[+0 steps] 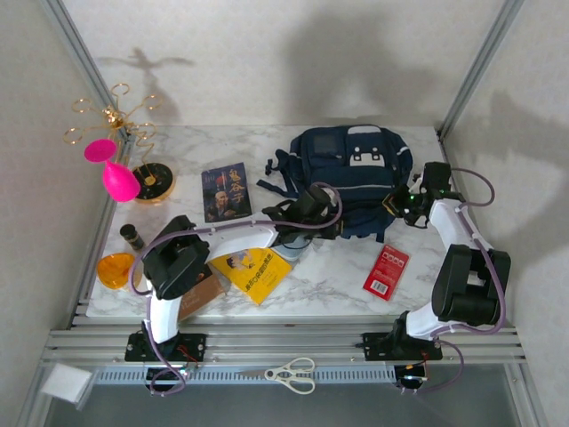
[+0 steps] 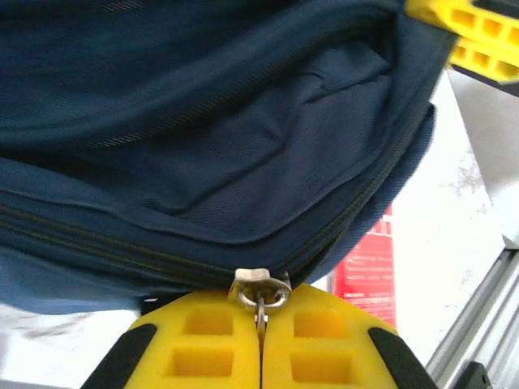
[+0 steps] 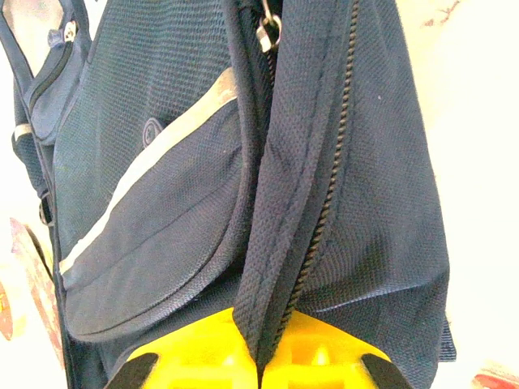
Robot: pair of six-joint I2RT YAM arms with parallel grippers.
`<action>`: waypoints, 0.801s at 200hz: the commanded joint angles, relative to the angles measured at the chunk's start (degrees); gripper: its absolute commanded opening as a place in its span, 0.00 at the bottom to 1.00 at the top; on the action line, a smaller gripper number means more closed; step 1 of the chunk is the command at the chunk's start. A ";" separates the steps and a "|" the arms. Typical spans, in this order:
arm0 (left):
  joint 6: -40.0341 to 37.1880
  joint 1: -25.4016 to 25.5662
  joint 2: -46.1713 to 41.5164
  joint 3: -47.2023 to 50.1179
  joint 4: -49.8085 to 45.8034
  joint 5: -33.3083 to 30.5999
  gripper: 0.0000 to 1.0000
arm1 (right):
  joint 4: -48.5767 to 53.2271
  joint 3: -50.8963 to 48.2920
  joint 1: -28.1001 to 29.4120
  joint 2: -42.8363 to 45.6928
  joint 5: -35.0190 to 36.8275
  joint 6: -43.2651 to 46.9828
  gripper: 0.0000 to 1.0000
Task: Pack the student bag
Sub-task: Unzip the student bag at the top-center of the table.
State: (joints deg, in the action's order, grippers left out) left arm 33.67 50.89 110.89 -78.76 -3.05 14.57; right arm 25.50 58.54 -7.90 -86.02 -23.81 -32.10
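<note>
Left wrist, bottom centre: zipper pull (image 2: 259,293) clamped in left gripper (image 2: 259,348) | student bag (image 3: 146,243) edge pinched in right gripper (image 3: 259,365) | likely unzipping; next: steady drag on pull.

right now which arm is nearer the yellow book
Left. The left arm passes right by the yellow book, jaws shut on the zipper pull of the bag beyond it; the right arm grips the bag's right side.

Your work surface is a white, grey-veined marble-pattern tabletop (image 1: 338,280), rectangular. Pale speckled wall panels (image 1: 222,36) close it in on three sides. Silver aluminium frame posts (image 1: 477,67) rise at both back corners. A ribbed aluminium rail bed (image 1: 284,340) runs along your near edge. Soft grey shadows (image 1: 356,58) lie on the back wall.
</note>
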 commanded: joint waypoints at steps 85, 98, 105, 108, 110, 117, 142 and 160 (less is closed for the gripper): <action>-0.47 -0.49 -0.69 -0.25 3.27 7.39 0.00 | -2.62 -6.02 7.88 11.26 4.57 -12.73 0.74; -0.45 -0.25 -0.50 -0.18 3.53 7.57 0.00 | -5.04 -9.12 11.77 13.55 4.01 -18.69 0.76; -0.45 -0.19 -0.41 -0.16 3.64 7.58 0.00 | -6.34 -10.51 13.80 14.41 4.21 -21.94 0.77; -0.45 -0.18 -0.41 -0.16 3.66 7.58 0.00 | -6.95 -11.08 14.68 14.73 4.45 -23.28 0.78; -0.45 -0.12 -0.35 -0.23 3.71 7.58 0.00 | -7.28 -11.43 15.16 14.96 4.60 -24.16 0.78; -0.36 -0.05 -0.32 -0.25 3.83 7.50 0.00 | -8.10 -12.42 16.43 15.58 5.35 -26.85 0.79; -0.10 0.08 -0.40 -0.33 4.16 7.45 0.00 | -12.16 -16.57 20.63 18.56 10.01 -36.40 0.80; -0.10 0.17 -0.57 -0.26 4.48 7.62 0.00 | -15.70 -18.48 22.10 17.70 11.42 -41.08 0.79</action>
State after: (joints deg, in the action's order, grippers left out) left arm 33.23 50.06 110.72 -77.56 -2.59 19.99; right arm 15.64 42.44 12.34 -68.49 -16.08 -61.49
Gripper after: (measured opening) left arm 0.058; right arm 0.804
